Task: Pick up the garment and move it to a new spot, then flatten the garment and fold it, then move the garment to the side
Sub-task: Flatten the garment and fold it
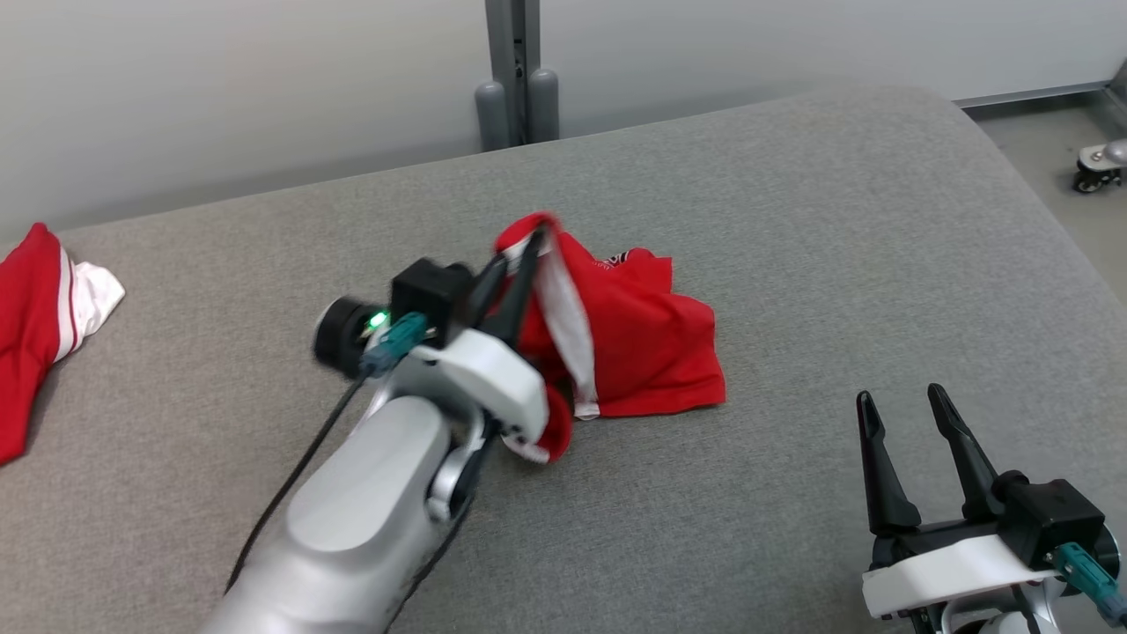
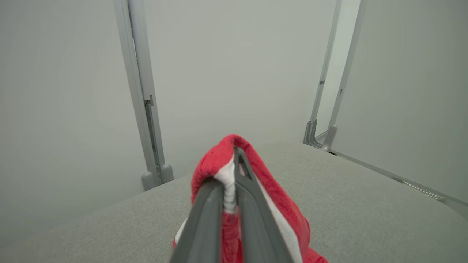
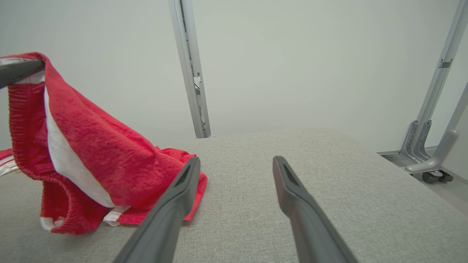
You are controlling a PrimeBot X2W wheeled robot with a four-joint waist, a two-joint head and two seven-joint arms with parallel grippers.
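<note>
Left tool [image 1: 521, 248]: jaws are closing almost fully on a white-trimmed red fold of the garment [image 1: 647, 343] and are holding that edge up off the desk [image 1: 792, 202].

Right tool [image 1: 900, 394]: fingers are standing wide apart, gripping nothing, and it is hovering at the near right.

Count: two tools; two red-and-white cloth items, the garment and a second red cloth [image 1: 31, 326] that is lying at the left edge; one desk.

Garment: one edge is hanging from the left tool's tips. The rest is trailing right and resting crumpled mid-desk, well left of the right tool.
</note>
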